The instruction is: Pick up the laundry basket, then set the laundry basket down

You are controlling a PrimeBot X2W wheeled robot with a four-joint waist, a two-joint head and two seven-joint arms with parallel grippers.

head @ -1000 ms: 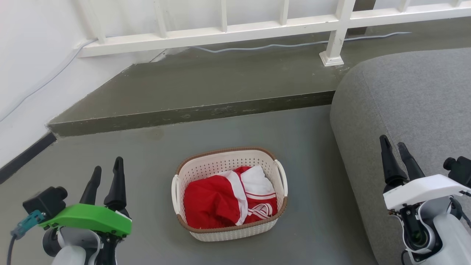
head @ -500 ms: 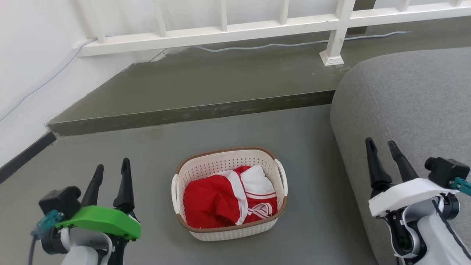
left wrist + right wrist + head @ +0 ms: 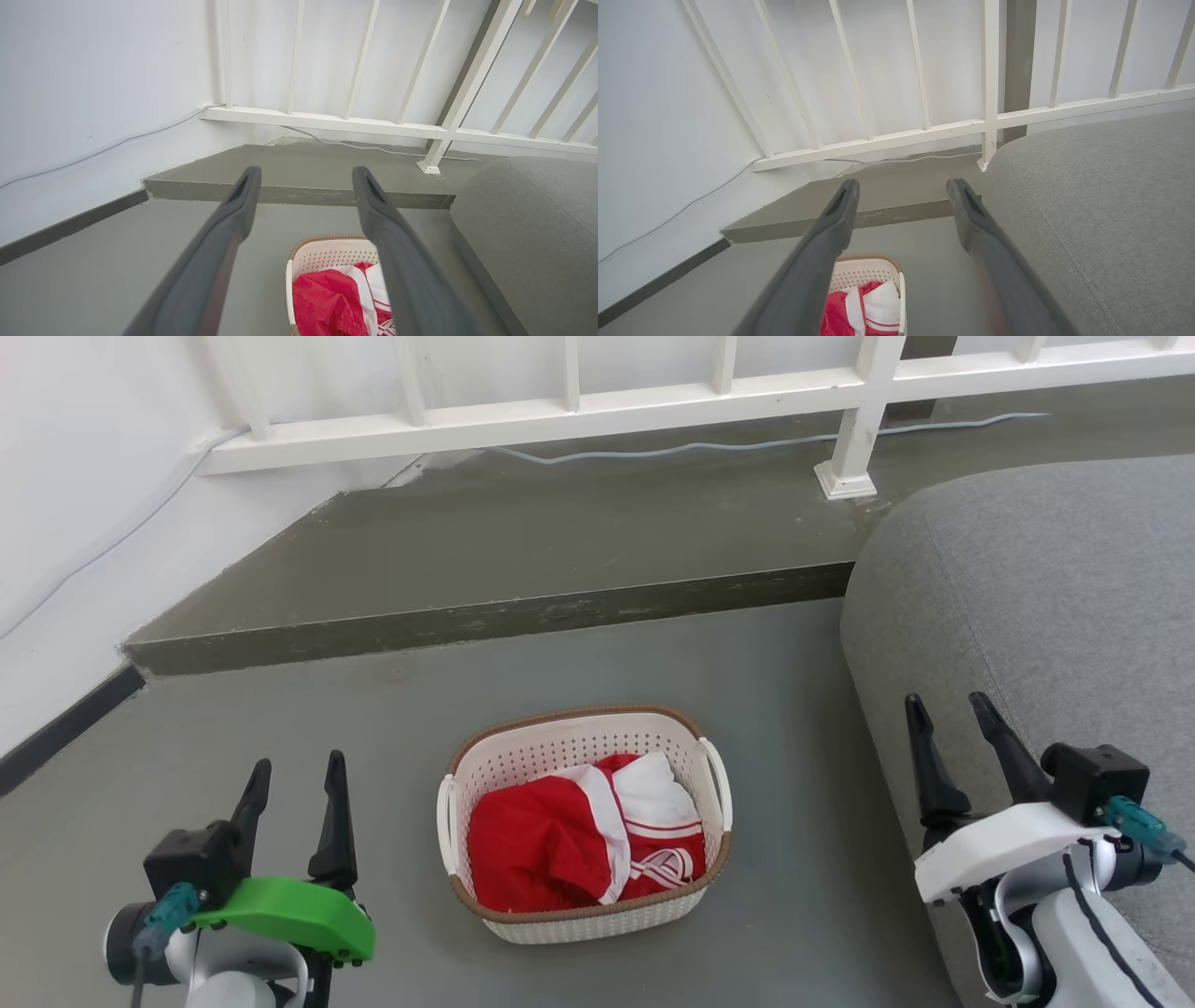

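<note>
Grippers are seen at the head view's lower corners: the left gripper (image 3: 299, 761) and the right gripper (image 3: 945, 700), each with two dark tapered fingers parted, nothing held. Between them, at lower centre, the small cream-white perforated plastic laundry basket (image 3: 569, 753) with its brown woven-look rim is set on the smooth grey floor (image 3: 373, 728), its two white handles facing frame left and right; the longer axis cannot be told. One crumpled red-and-white garment (image 3: 551, 845) is held inside. One white barred railing (image 3: 597, 415) is seen at the top.

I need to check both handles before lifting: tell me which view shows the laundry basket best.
The head view: the whole laundry basket shows, both handles visible. The left wrist view catches its far end, partly behind a finger; the right wrist view catches one corner.
</note>
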